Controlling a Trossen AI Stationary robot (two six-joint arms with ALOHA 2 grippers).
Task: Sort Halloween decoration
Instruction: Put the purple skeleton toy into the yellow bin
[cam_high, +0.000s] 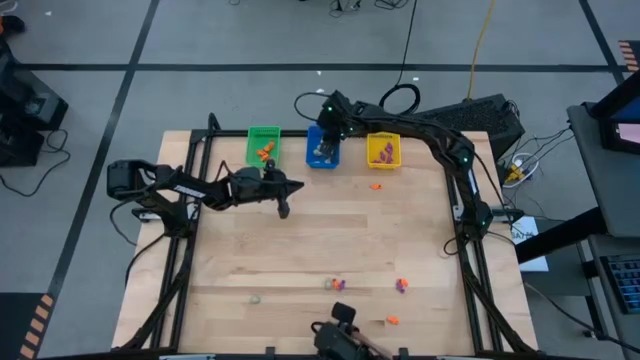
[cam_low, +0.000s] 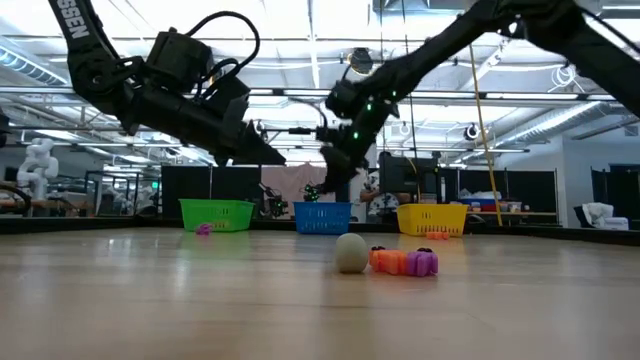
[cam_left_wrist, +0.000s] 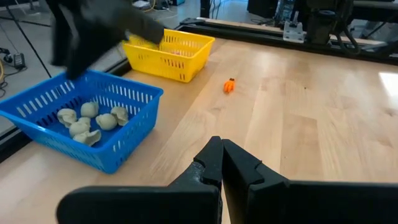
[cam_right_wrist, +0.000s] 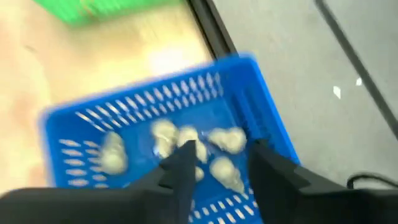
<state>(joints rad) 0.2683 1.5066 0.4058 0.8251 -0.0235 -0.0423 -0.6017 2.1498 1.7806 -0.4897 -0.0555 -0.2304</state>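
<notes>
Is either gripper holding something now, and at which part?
Nothing is held. The right gripper is open over the blue bin, with no trinket between its fingers. The left gripper is shut on nothing, above bare table.

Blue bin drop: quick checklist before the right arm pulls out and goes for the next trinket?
1. Right gripper above the blue bin: ok.
2. Right fingers apart, nothing between them: ok.
3. Pale trinkets inside the blue bin: ok.
4. Left gripper shut, empty, away from the bins: ok.
5. Sorting done: not ok; an orange trinket lies near the yellow bin, more at the near edge.
6. Which pale piece just dropped: cannot tell.
</notes>
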